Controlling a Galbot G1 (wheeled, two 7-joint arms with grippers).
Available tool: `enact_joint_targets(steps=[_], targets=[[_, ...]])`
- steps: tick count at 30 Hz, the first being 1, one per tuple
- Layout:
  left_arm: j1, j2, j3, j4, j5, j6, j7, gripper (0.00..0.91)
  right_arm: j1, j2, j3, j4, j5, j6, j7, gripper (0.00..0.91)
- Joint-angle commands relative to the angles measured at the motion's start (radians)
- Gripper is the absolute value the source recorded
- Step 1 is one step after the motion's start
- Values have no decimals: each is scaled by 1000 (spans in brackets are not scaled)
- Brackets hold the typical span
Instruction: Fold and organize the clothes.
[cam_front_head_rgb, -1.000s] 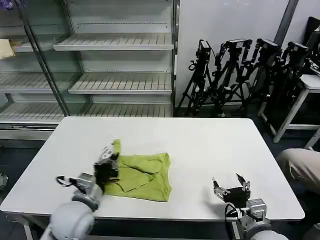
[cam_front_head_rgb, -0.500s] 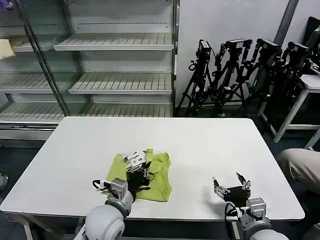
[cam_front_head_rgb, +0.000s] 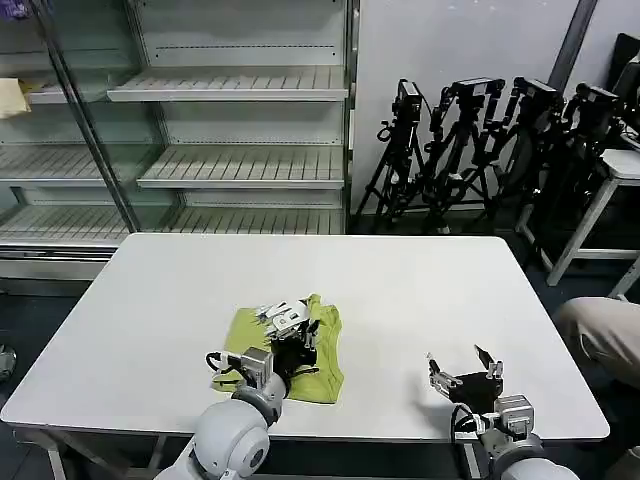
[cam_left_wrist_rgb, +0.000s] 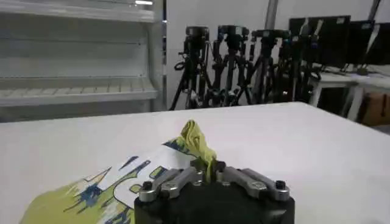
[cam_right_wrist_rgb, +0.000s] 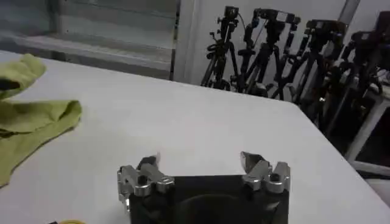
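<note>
- On the white rectangular table, near our front edge and a bit left of centre, lies the lime yellow-green short-sleeved cotton T-shirt, already bunched into a roughly square, uneven bundle.
- Our left gripper sits over the middle of the shirt, fingers pressed together on a pinch of fabric. The left wrist view shows the fold of cloth rising between the closed fingers of that gripper.
- The same view shows the white and dark printed graphic facing up on the lifted flap.
- Our right gripper is parked near the table's front right, well apart from the shirt, fingers spread and holding nothing. From the right wrist view the right gripper hovers above bare tabletop, with the shirt off to one side.
- Progress, as we judge it: mid-fold. The shirt is compacted, but edges are ragged and layers wrinkled.
- Left to do, as we read it: lay the pinched flap down, release, flatten, square up the bundle.
- Risk: dragging the whole bundle, since nothing is pinning the far side.
</note>
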Motion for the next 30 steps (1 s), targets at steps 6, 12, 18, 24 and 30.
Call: enact_joint_targets(steps=[6,12,18,24,30], targets=[[-35,5,-115,-76,-118,-66,-8,907,-2,0,-1,0,-2,0,-2,907],[50,95,-340,1,-34,-40,-3,907,-1,1,-5,-2,-1,0,-5,907],[183,125,-458,61,-68,3,74,907,9,1,-21,-7,-2,0,-3,907],[226,102,-442,59,-120,4,111,907,13,1,-34,-5,-6,0,-1,907],[223,70,-393,55,-182,5,99,907,5,3,-26,-1,-7,0,-1,907]])
